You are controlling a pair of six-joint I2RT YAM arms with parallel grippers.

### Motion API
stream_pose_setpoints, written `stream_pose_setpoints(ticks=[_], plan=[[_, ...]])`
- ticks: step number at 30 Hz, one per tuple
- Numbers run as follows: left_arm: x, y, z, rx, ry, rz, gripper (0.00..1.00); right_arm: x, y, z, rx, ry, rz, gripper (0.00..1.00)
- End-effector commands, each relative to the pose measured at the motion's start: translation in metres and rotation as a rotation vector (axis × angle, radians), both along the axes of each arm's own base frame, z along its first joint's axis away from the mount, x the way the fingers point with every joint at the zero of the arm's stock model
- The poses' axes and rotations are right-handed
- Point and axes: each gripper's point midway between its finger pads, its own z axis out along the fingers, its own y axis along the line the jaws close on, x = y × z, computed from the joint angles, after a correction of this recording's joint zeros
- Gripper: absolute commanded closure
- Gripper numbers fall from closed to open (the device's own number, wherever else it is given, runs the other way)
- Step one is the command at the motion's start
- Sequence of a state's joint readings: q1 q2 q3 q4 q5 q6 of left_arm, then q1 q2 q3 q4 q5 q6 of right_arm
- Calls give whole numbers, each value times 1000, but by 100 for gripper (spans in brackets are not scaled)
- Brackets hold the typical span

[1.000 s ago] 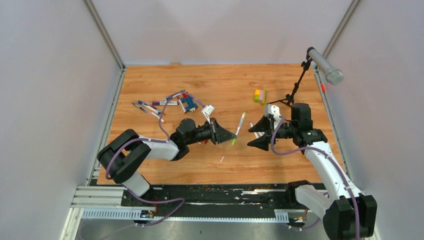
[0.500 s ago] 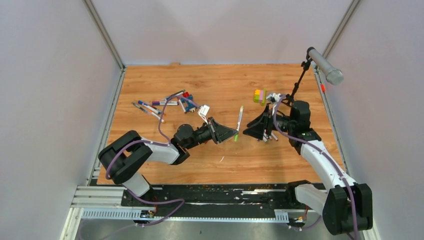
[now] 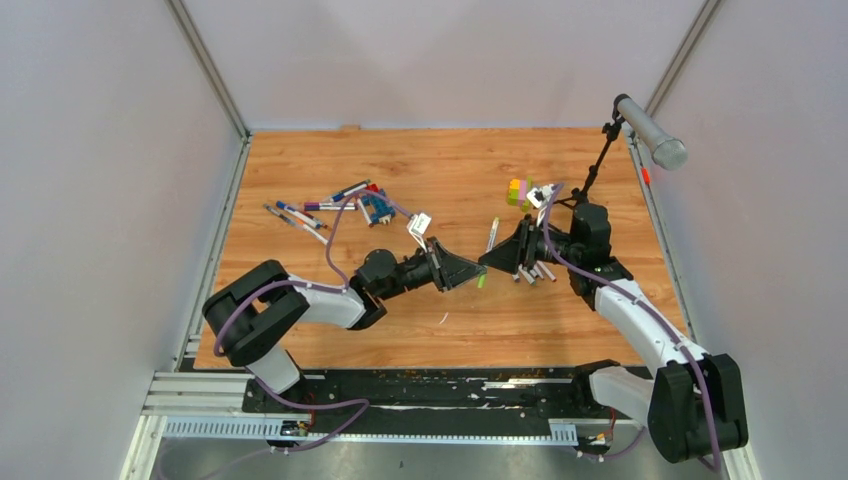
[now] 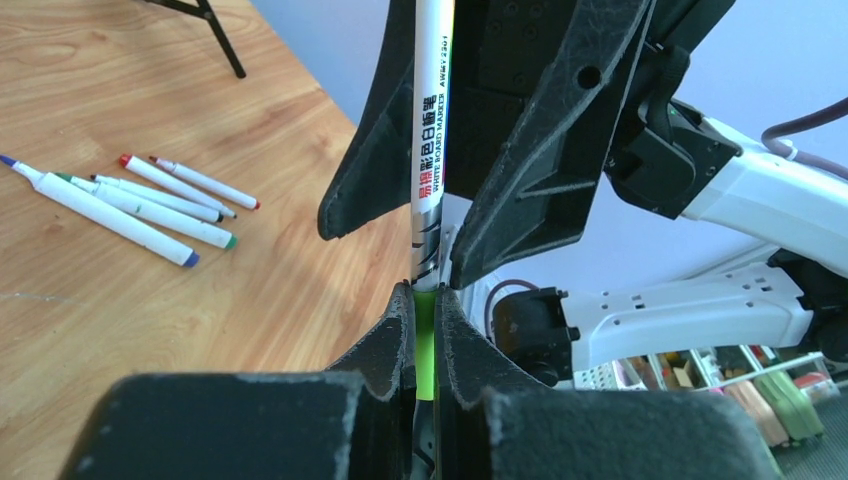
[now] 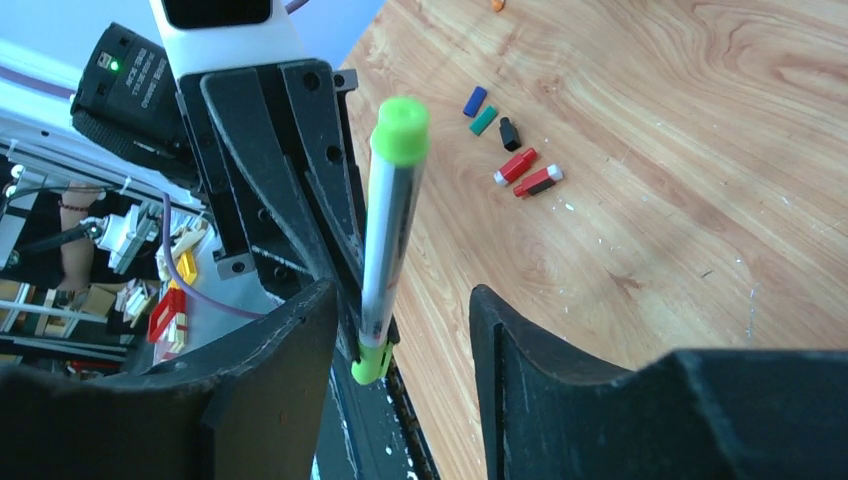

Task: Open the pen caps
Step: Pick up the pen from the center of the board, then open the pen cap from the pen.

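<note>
My left gripper [image 3: 472,272] [image 4: 424,300] is shut on the green pen cap [image 4: 425,345] [image 5: 370,362] at the lower end of a white-barrelled pen [image 3: 489,243] [image 4: 432,150]. It holds the pen tilted above the table's middle. My right gripper [image 3: 493,260] [image 5: 402,292] is open. Its two fingers straddle the barrel just above the cap, and a clear gap shows on one side. Several loose pen caps [image 5: 509,133] in blue, green, black and red lie on the wood. Several uncapped pens [image 4: 120,205] [image 3: 535,272] lie under the right arm.
A pile of capped pens [image 3: 320,207] and a blue-and-red brick figure [image 3: 377,205] lie at the back left. A yellow-green-pink block stack [image 3: 519,192] and a black microphone stand [image 3: 598,165] stand at the back right.
My right gripper has swung left towards the left gripper and now straddles the pen's barrel, with its jaws slightly narrower. The left gripper has shifted a little right, still holding the pen.
</note>
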State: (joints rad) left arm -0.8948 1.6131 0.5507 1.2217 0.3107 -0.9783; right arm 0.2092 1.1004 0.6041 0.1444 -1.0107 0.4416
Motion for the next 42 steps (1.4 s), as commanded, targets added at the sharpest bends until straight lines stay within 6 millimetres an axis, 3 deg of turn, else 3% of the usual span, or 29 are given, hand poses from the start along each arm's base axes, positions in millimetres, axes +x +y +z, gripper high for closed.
stream_pose_setpoints(ticks=[1,4,6,9,14,16,19,22,29,34,37,42], plan=[[-1,-11,8,6,-57,-7,100,9,1,9,18,-23,-34,53],[-4,-14,4,37,-63,-13,100,9,2,10,26,-28,-33,72],[-6,-16,1,56,-65,-18,99,9,2,12,33,-35,-34,97],[-8,-19,0,67,-69,-24,90,7,2,16,41,-53,-26,100],[-14,-23,-6,85,-64,-60,46,3,3,22,53,-67,-9,100],[-17,-25,-9,92,-65,-78,40,4,2,22,49,-69,-12,100],[-19,-27,-13,95,-60,-87,42,4,2,21,45,-69,-15,100],[-19,-28,-12,92,-61,-87,51,7,1,20,36,-71,-28,100],[-19,-32,-20,129,-62,-102,97,13,-1,14,7,-82,-52,100],[-19,-30,-43,249,-85,-102,100,23,0,24,-11,-120,-49,100],[-23,-26,-53,368,-158,-76,100,30,2,56,-37,-175,-18,100],[-38,-18,-39,494,-378,-6,100,28,3,100,-46,-252,-10,100]])
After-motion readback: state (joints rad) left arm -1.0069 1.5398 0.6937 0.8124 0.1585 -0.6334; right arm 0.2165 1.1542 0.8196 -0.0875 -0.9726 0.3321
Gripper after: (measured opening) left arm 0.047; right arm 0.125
